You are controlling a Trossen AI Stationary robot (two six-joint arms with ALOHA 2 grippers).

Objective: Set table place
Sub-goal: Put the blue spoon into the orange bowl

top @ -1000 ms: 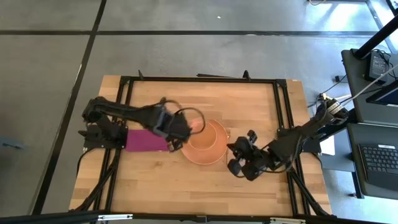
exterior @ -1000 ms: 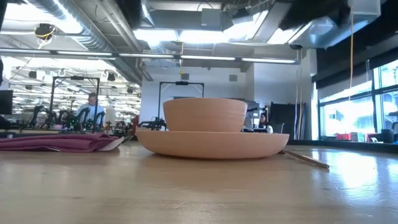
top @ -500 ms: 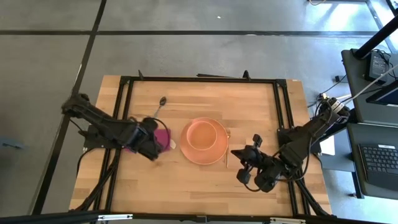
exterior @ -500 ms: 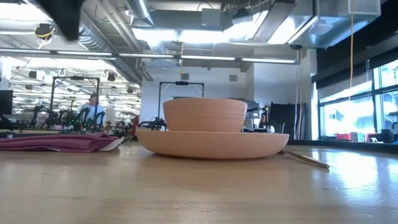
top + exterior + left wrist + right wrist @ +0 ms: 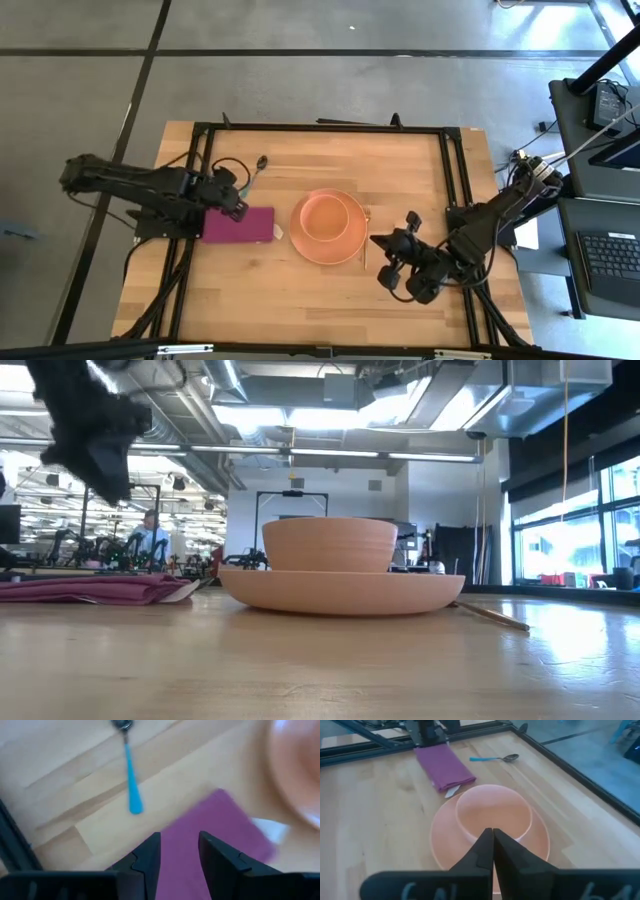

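The left tool [image 5: 232, 196], slightly open and empty, has been drawn back from the bowl [image 5: 322, 217] to above the napkin [image 5: 238, 225]. The right tool [image 5: 392, 262] waits closed and empty beside the plate [image 5: 349, 250]; the spoon [image 5: 255, 172] is probably to be fetched next.

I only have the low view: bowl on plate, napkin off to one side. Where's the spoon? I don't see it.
Observer: The spoon lies flat past the napkin's far side, not touching it.
Operator: Is that dark arm up top holding anything?
Observer: No. The left pincer is open and empty above the napkin.
Operator: And the other arm?
Observer: The right pincer is shut, hovering near the plate's edge.
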